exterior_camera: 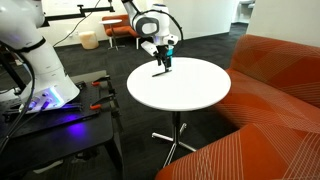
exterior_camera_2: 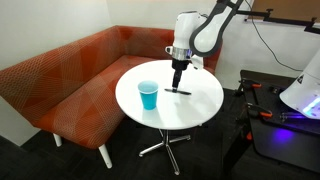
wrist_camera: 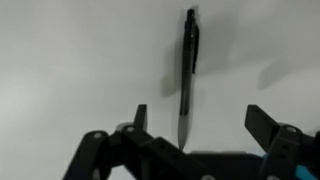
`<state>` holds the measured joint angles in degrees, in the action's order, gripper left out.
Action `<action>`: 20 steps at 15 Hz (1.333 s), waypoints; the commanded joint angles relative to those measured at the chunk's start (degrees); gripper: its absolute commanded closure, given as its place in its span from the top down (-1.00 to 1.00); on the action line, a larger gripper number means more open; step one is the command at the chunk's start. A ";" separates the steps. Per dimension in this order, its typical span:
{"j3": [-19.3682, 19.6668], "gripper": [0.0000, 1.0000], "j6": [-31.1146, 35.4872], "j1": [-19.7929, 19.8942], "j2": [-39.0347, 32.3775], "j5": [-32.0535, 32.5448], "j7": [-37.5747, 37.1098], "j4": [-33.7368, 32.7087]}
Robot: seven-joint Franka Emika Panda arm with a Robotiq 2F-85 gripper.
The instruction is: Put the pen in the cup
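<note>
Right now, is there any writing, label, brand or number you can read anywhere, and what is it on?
No text can be read.
pen: any print is too blurred to tell in the wrist view.
cup: plain blue, no label seen.
table: bare white, no marks.

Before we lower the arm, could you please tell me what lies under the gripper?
The pen lies flat on the white table, beneath the open fingers of the gripper. Its near end is just clear of the gripper's body, so that tip can be seen.

Smooth matt white table (exterior_camera_2: 192,108); glossy dark pen (wrist_camera: 187,75); patterned cloth sofa (exterior_camera_2: 70,85)
</note>
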<state>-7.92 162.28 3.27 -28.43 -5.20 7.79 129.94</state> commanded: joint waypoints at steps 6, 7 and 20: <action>-0.23 0.84 -5.74 0.54 -0.82 -0.44 0.61 -2.61; -0.25 0.86 -6.20 0.59 -0.98 -0.50 0.70 -2.89; 0.99 0.86 -12.13 -0.14 -3.15 -0.15 0.15 -7.14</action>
<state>-7.40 153.13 3.29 -30.98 -5.20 7.78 124.87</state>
